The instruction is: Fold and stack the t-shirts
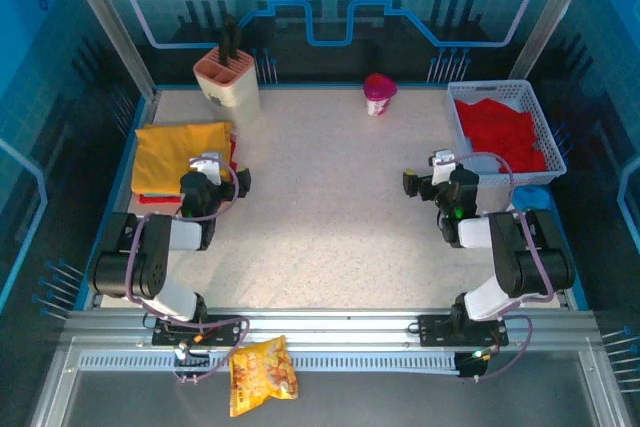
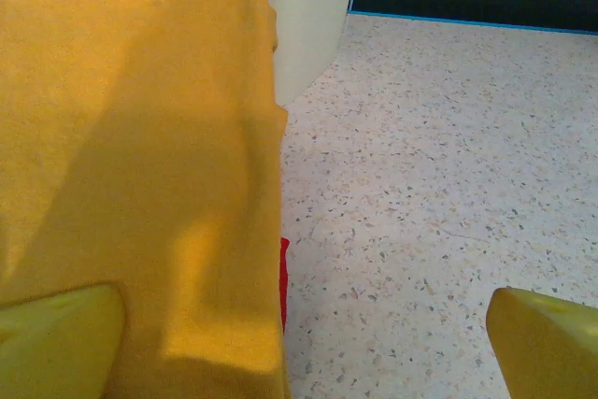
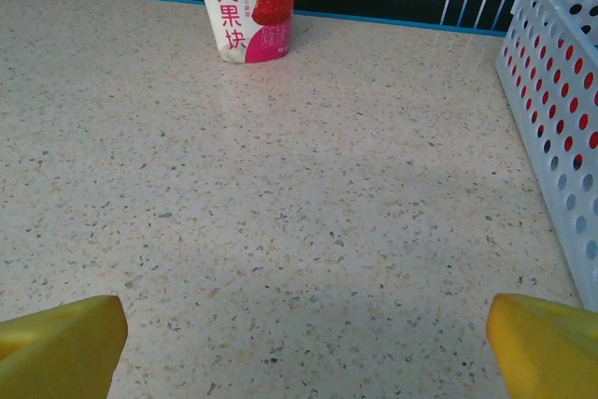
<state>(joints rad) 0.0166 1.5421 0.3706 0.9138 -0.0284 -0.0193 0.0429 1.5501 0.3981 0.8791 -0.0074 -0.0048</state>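
A mustard yellow t-shirt (image 1: pixel 180 155) lies folded at the table's left side on top of a red t-shirt, whose edge (image 1: pixel 150 198) peeks out below it. The left wrist view has the yellow cloth (image 2: pixel 131 156) on its left, with a red sliver (image 2: pixel 283 277) at its edge. Another red t-shirt (image 1: pixel 497 132) lies crumpled in the white basket. My left gripper (image 1: pixel 214 175) (image 2: pixel 304 343) stands open over the yellow shirt's right edge, holding nothing. My right gripper (image 1: pixel 440 173) (image 3: pixel 304 343) is open above bare table, left of the basket.
A cream utensil holder (image 1: pixel 228 82) (image 2: pixel 308 16) stands behind the shirt stack. A pink yogurt cup (image 1: pixel 379 94) (image 3: pixel 248 7) sits at the back centre. The white lattice basket (image 1: pixel 553 142) (image 3: pixel 561 91) is at right. A snack bag (image 1: pixel 262 375) lies on the front rail.
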